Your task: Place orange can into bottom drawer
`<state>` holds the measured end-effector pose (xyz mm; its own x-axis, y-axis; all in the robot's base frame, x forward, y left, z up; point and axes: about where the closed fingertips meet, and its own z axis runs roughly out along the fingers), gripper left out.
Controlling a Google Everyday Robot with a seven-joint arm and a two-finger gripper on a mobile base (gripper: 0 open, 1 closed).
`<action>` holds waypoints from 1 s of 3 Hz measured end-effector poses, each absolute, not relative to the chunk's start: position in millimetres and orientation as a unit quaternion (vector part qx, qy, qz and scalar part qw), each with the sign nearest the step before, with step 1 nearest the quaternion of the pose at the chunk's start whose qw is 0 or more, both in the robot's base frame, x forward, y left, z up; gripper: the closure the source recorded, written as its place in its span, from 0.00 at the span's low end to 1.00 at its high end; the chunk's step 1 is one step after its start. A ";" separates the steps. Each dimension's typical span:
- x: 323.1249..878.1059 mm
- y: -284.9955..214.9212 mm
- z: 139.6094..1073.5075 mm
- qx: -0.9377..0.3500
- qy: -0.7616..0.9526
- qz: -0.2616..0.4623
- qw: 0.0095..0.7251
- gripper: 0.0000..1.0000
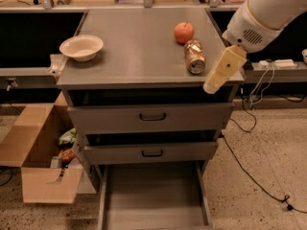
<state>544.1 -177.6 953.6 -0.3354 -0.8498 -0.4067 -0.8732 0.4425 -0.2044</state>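
Note:
The orange can [194, 56] lies on its side on the grey cabinet top [134, 47], near the right front edge, with its silver end facing the camera. The bottom drawer [153, 202] is pulled out at floor level and its flat grey floor is bare. My gripper [219, 73] is a cream-coloured piece hanging from the white arm [261, 13]. It sits at the cabinet's right front corner, just right of the can and slightly in front of it, apart from it.
A red-orange apple [183, 32] sits just behind the can. A white bowl [81, 47] is on the left of the top. The two upper drawers [152, 116] stand slightly out. An open cardboard box [36, 162] stands on the floor at left; cables [249, 171] run at right.

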 end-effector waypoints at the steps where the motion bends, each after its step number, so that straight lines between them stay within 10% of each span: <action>1: 547.6 -176.6 949.9 -0.510 0.828 0.032 0.233 0.00; 3: 579.0 -173.4 936.4 -0.479 0.843 0.040 0.242 0.00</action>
<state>579.0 -173.4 936.4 -0.4241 -0.7883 -0.4458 -0.8270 0.5377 -0.1641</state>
